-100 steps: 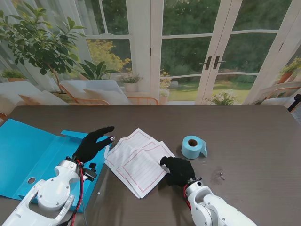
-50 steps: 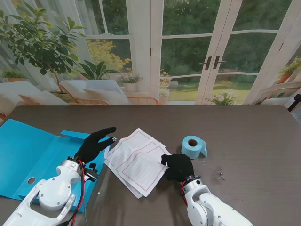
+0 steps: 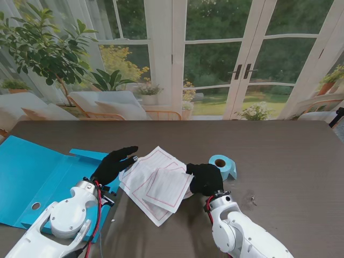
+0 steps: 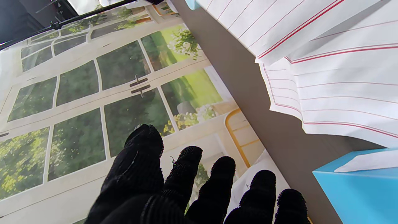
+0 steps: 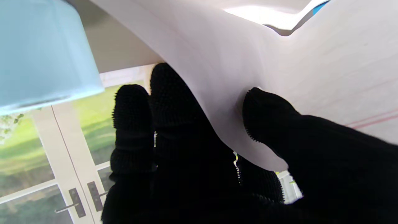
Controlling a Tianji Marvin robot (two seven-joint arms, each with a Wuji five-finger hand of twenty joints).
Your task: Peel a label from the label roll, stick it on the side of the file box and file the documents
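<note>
Right hand (image 3: 205, 178) has thumb and fingers pinched on one lined sheet (image 3: 167, 188), lifting its edge off the documents (image 3: 141, 180); left hand (image 3: 113, 164) hovers beside them, fingers spread, empty. Filing looks barely begun. One label roll (image 3: 222, 164), one open blue file box (image 3: 32, 180), several sheets.

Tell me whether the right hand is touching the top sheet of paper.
Touching. The right wrist view shows the right hand pinching the top sheet: the thumb presses one face, the fingers lie against the other, and the paper bends between them.
</note>
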